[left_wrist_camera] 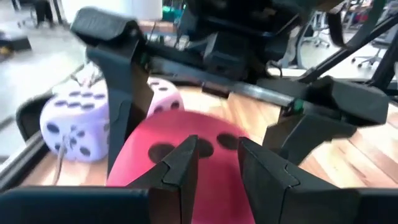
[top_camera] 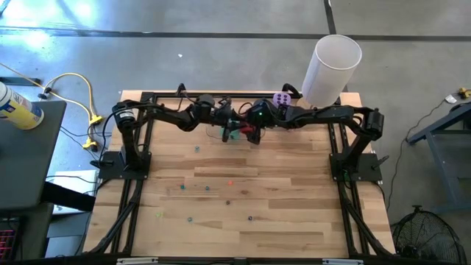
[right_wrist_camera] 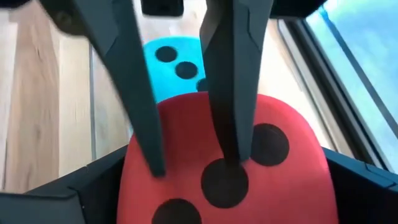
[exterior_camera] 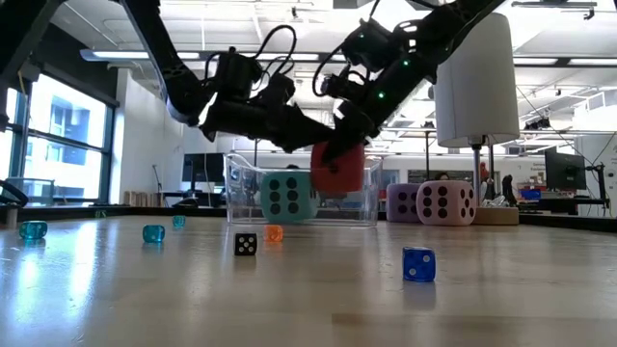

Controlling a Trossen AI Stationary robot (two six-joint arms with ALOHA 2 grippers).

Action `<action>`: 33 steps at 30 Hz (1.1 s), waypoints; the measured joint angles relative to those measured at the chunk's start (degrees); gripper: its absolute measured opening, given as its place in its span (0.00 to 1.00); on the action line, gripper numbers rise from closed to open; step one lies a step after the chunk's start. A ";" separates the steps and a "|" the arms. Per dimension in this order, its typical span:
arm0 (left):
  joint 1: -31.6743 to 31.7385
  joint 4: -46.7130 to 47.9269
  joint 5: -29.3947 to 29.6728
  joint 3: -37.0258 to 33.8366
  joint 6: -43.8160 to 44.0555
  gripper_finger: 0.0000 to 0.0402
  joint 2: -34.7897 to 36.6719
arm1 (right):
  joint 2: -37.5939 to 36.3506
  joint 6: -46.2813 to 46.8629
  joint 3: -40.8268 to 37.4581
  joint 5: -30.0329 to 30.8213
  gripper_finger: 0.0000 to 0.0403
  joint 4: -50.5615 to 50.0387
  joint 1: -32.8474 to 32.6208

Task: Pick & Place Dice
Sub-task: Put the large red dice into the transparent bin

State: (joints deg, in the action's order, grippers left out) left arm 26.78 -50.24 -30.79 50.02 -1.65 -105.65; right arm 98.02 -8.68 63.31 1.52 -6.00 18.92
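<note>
Landmark: clear bin (exterior_camera: 241, 193), a see-through box at the far middle of the table (exterior_camera: 289, 308).
Small teal dice (exterior_camera: 32, 229): a few lie on the wood well to the left of the bin in the low view.
Left arm: reaches in from the left side and ends above the bin.
Left gripper (left_wrist_camera: 217, 158): hangs over the bin beside the other gripper. Its fingers (left_wrist_camera: 180, 168) are parted by a narrow gap and their tips rest against the pip face of the red die. They do not wrap around it.
Black die (exterior_camera: 246, 244): small, on the table well in front of the bin.
Orange die (exterior_camera: 274, 233): small, well in front of the bin.
Teal die (exterior_camera: 287, 196): large, sits inside the bin on its floor, with a six-pip face toward the low camera.
Red die (exterior_camera: 339, 169): large, lifted clear of the table. It hangs over the bin's right half and above the teal die.
Right gripper (exterior_camera: 339, 154): above the bin with its fingers spread wide, clasping the red die by two opposite sides.
Blue die (exterior_camera: 418, 264): small, on the table in front of the bin and off to its right.
Purple die (exterior_camera: 402, 202): large, on the table just right of the bin.
Pink die (exterior_camera: 444, 202): large, touching the purple die on the side away from the bin.
White cylinder (exterior_camera: 477, 82): tall, standing right of the bin near the pink die.
</note>
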 joint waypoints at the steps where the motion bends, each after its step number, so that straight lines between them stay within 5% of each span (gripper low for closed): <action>1: -0.09 -1.14 -0.09 0.00 -0.05 0.27 -0.03 | 0.03 0.02 0.05 -0.03 0.97 0.41 -0.13; 33: 0.81 3.12 4.39 0.23 -0.51 0.27 -4.11 | 0.45 -0.34 0.26 -6.24 0.97 9.11 -0.69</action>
State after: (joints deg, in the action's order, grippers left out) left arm 27.59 -47.12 -26.39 50.25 -2.16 -109.75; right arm 98.47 -9.02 63.57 -4.72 3.10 18.23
